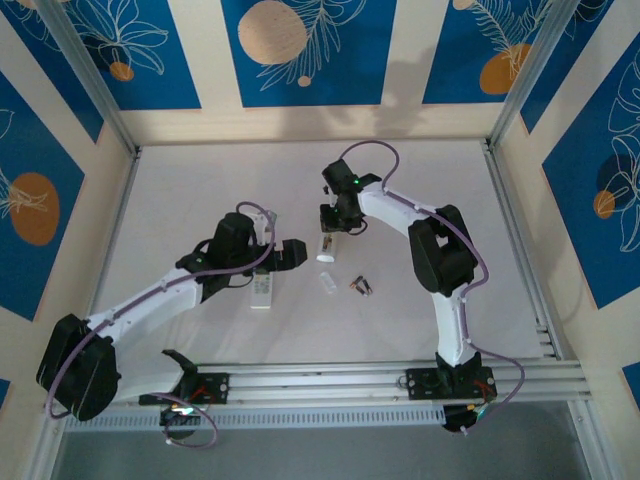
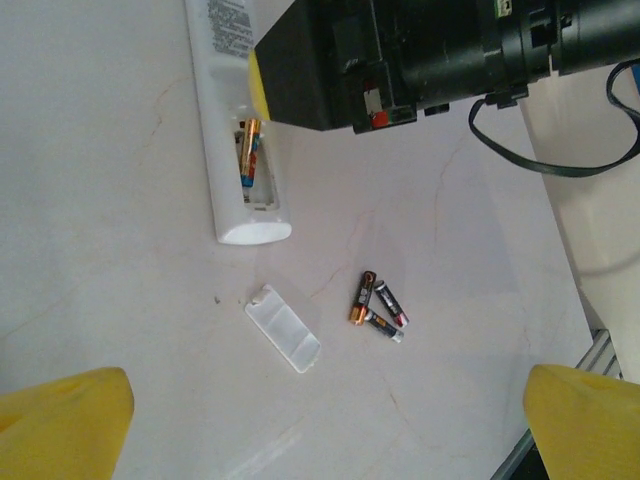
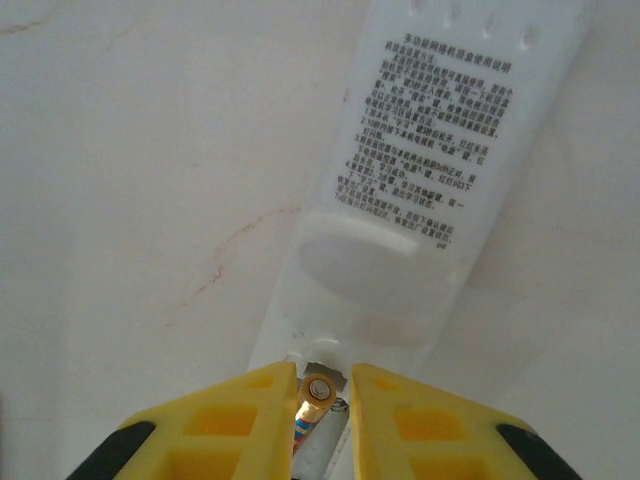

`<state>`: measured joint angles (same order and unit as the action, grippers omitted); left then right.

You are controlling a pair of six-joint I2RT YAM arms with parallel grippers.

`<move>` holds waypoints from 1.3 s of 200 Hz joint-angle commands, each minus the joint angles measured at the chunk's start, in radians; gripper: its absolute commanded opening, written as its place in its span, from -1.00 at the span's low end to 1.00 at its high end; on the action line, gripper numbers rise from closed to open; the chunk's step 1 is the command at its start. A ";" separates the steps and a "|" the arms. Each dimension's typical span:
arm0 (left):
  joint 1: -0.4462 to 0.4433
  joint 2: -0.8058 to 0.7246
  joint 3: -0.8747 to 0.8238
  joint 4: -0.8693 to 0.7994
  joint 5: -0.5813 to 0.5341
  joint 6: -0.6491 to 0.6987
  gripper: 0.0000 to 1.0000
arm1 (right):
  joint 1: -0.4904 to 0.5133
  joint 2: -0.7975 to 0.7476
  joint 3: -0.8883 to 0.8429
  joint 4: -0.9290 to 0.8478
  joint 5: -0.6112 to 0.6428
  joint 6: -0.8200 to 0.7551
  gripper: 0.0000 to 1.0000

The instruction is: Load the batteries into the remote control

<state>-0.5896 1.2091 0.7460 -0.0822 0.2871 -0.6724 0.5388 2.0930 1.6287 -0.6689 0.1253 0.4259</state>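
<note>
White table (image 1: pixel 200 190), blue floral walls (image 1: pixel 300 50). Right gripper (image 3: pixel 323 378): jaws drawn narrow on either side of one battery (image 3: pixel 318 391) in the open compartment of the face-down remote (image 3: pixel 440 130); actual contact cannot be told. Left gripper (image 2: pixel 320 435): jaws spread wide above the table. Three loose batteries (image 2: pixel 377 308) lie near the detached cover (image 2: pixel 283 328), by the remote's end.

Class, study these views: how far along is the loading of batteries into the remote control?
Done: the cover lies off on the table, so the remote control has its compartment open. In hand: the right tool flanks one battery in that compartment; a firm grip is unclear. Left: three batteries lie loose, the cover is off, and the left tool hangs open.
</note>
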 commanded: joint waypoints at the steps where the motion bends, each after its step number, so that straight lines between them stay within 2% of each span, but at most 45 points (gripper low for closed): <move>1: -0.002 -0.010 -0.010 0.027 0.014 0.013 1.00 | 0.011 0.022 0.020 -0.021 -0.025 0.014 -0.58; 164: -0.002 0.004 -0.014 0.036 0.012 0.013 1.00 | 0.037 0.001 -0.029 -0.003 -0.024 0.041 -0.68; 260: -0.001 0.004 -0.027 0.050 0.013 0.013 1.00 | 0.027 -0.071 -0.088 0.028 0.050 0.069 -0.51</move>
<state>-0.5896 1.2156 0.7307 -0.0593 0.2871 -0.6720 0.5701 2.0651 1.5707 -0.6476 0.1467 0.4736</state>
